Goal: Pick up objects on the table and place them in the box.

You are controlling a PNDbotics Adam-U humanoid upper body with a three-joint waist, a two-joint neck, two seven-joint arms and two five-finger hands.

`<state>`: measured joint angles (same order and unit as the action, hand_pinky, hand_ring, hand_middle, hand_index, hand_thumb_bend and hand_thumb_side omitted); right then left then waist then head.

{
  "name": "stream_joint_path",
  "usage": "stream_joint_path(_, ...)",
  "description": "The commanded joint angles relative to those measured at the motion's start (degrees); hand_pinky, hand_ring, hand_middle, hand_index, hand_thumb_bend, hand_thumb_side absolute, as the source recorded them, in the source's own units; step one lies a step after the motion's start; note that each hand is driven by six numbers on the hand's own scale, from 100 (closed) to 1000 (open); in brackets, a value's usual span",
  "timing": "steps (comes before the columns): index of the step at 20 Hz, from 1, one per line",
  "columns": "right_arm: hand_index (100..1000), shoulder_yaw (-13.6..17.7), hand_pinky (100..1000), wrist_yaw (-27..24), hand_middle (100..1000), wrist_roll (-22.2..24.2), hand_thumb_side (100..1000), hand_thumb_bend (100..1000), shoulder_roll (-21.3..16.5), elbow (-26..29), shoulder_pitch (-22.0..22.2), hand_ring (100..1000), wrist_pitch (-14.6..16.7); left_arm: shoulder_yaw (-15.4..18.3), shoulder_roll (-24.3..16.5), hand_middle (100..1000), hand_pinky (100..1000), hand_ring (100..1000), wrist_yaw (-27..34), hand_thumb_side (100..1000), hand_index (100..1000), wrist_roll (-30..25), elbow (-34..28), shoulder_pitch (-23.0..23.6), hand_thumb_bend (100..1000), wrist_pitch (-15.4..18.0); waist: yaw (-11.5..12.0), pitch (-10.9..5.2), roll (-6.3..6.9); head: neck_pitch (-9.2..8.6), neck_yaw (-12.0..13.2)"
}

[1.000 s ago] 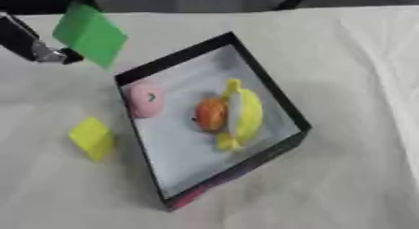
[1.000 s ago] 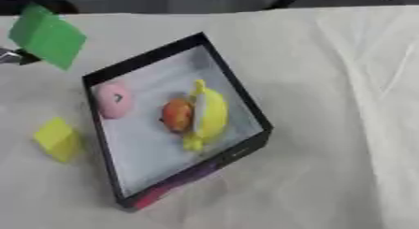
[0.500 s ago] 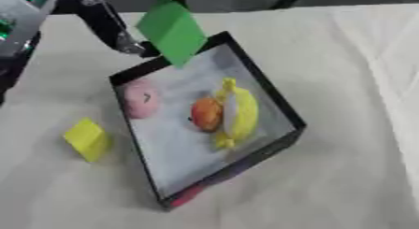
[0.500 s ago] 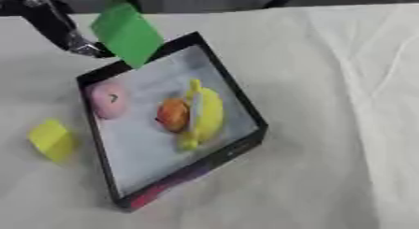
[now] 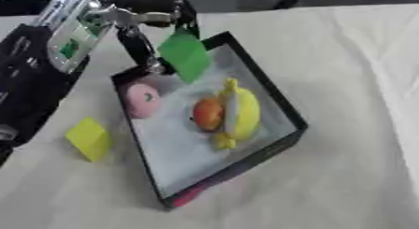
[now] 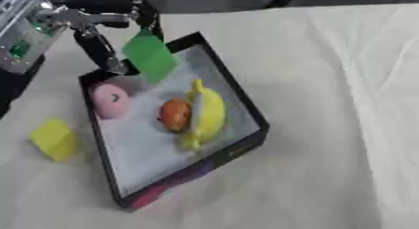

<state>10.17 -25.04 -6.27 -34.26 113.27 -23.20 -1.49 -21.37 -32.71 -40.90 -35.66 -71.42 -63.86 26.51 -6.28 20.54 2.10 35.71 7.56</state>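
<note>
While the left hand [image 5: 151, 22] hangs over the far corner of the box [image 5: 282, 112], its fingers are pinched on the top edge of a green block [image 5: 185, 55], which dangles tilted above the box's far end, partly over the rim; the box is black-walled with a pale floor and sits askew on the cream-clothed worktop [image 5: 352, 60]; inside it lie three things: one pink round object [image 5: 140, 101] near the left wall, one orange round object [image 5: 208, 114] at the middle, and one yellow banana [image 5: 238, 112] lying lengthwise and touching the orange one's right side; a pink patch [image 5: 190, 196] shows on the outside of the box at its near corner; outside the box, one yellow block [image 5: 88, 138] rests on the worktop just beside the left wall, apart from it; one green block, one yellow block, one box in all; the left arm [image 5: 37, 69], black with a silver part, comes in from the upper left; the right hand shows in neither view.
</note>
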Motion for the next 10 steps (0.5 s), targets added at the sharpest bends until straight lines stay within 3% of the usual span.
stream_joint_path(1,809,0.2,905,-0.2,684,0.0,545,100,-0.8,1.1,-0.8,718,-0.3,0.8,0.2,526,672,616,-0.8,100,542,1.1,1.4,-1.4,330,0.7,-0.2,-1.55,0.45,-0.23,0.5)
stream_joint_path(4,809,0.1,905,-0.3,684,0.1,545,100,-0.8,1.2,-1.0,718,-0.3,0.7,0.7,554,687,638,-2.2,100,575,0.9,2.5,-1.3,375,1.2,-0.4,-1.52,0.48,-0.39,0.7)
stream_joint_path(6,809,0.1,905,-0.3,684,0.1,545,100,-0.8,1.2,-1.0,718,-0.4,0.5,1.0,639,733,709,-3.0,100,688,0.0,3.1,-1.2,442,1.8,-0.4,-1.51,0.5,-0.41,0.8)
stream_joint_path(7,809,0.1,905,-0.3,684,0.1,545,100,-0.8,1.2,-1.0,718,-0.4,0.4,1.2,743,782,782,-3.0,172,797,-0.7,3.3,-1.1,487,2.1,-0.4,-1.52,0.53,-0.36,0.8)
stream_joint_path(8,809,0.1,905,-0.3,684,0.0,545,100,-0.8,1.2,-1.0,718,-0.4,0.5,1.3,743,782,782,-2.7,172,797,-1.4,3.3,-1.1,487,2.4,-0.4,-1.52,0.55,-0.33,0.9)
stream_joint_path(10,809,0.2,905,-0.3,684,-0.1,545,100,-0.8,1.2,-1.0,718,-0.4,0.8,1.4,842,858,874,-1.7,361,896,-2.6,2.8,-1.0,589,2.8,-0.4,-1.54,0.63,-0.28,0.8)
